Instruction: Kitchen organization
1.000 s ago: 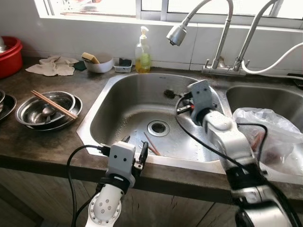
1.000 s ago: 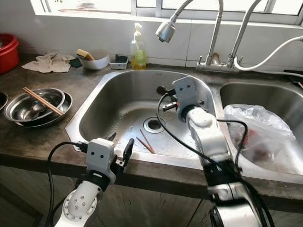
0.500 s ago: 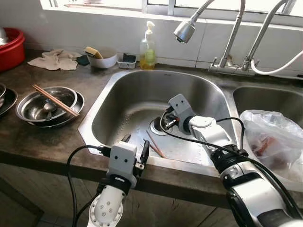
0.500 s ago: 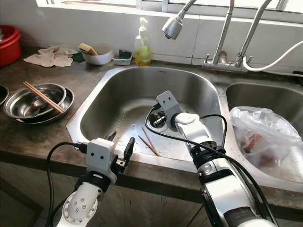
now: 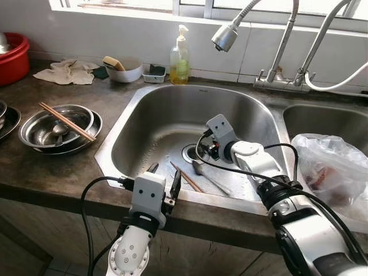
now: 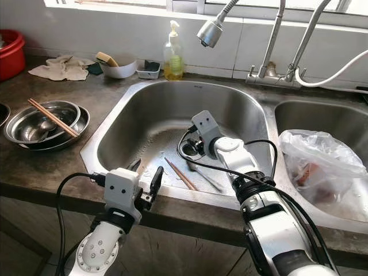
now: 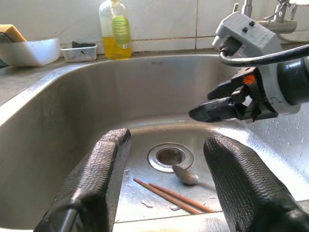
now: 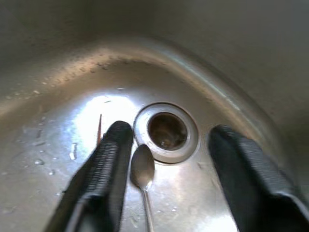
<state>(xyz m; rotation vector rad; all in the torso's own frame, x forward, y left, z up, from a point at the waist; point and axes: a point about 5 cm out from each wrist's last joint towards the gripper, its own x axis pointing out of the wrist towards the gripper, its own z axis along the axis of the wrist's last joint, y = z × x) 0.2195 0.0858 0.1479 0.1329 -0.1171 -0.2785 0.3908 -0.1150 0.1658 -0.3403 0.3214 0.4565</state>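
bright window daylight, glare on sink [image 5: 172, 123]

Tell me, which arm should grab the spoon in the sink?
Probably the right. Its tool is open, down inside the sink, just above the spoon by the drain. The left tool sits open at the front rim, farther from the spoon.

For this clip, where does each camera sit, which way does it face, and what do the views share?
Eye views: head, looking down at the sink; both arms show, left gripper at the front rim, right gripper over the drain.
Left wrist: looks into the basin past its open jaws; right gripper crosses.
Right wrist: looks down between its open jaws.
Shared: drain, spoon, chopsticks.
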